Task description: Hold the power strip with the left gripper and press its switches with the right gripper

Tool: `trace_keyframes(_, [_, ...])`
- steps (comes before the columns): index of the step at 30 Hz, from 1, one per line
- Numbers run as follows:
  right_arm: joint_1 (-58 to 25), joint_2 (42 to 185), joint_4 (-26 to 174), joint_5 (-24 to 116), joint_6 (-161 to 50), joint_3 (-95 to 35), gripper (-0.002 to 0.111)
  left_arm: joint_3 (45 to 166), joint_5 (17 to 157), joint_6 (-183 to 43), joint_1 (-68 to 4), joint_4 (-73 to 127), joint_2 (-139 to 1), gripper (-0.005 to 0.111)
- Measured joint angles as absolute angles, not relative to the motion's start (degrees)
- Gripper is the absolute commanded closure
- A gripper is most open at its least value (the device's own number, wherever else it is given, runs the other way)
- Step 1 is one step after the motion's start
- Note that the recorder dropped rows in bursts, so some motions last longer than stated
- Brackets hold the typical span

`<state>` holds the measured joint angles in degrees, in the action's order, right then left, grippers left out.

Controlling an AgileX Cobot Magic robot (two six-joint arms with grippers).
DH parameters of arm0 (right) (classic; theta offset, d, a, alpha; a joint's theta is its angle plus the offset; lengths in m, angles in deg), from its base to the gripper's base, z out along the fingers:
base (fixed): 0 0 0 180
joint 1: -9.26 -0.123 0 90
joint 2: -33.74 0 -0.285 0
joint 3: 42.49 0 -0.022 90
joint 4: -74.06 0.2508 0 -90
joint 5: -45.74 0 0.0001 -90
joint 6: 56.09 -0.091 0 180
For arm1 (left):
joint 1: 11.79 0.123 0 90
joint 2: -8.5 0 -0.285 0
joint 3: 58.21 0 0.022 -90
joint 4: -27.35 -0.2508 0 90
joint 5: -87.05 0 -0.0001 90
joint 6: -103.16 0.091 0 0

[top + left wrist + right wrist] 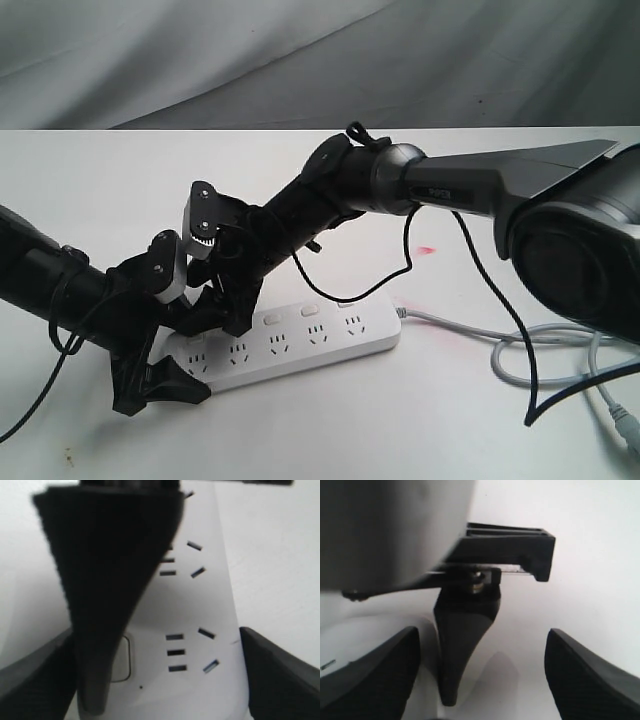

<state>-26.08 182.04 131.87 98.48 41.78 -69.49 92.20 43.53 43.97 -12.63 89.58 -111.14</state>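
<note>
The white power strip (300, 345) lies flat on the table, its row of switches (309, 311) along the far edge. My left gripper (180, 350) straddles its left end. In the left wrist view the power strip (200, 605) fills the gap between the left gripper's (156, 630) fingers (280, 675), which sit against its sides. My right gripper (230, 305) reaches across and hangs open just above that end. One of its fingers (110, 580) comes down with its tip at the edge of a switch (125, 657). In the right wrist view the right gripper (481, 630) stands wide open.
The strip's grey cord (470, 330) runs off to the right and loops near the table's right edge. A thin black cable (400, 272) hangs from the right arm above the strip. A small red mark (428, 248) is on the white table. Grey cloth hangs behind.
</note>
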Motion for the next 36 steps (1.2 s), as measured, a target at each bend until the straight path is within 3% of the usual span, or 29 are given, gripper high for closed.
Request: trace_keyframes(36, [-28.0,180.7,123.5,96.8,37.7,-70.1,0.043,92.2,43.6,43.9,-12.6,89.5,-111.1,0.107])
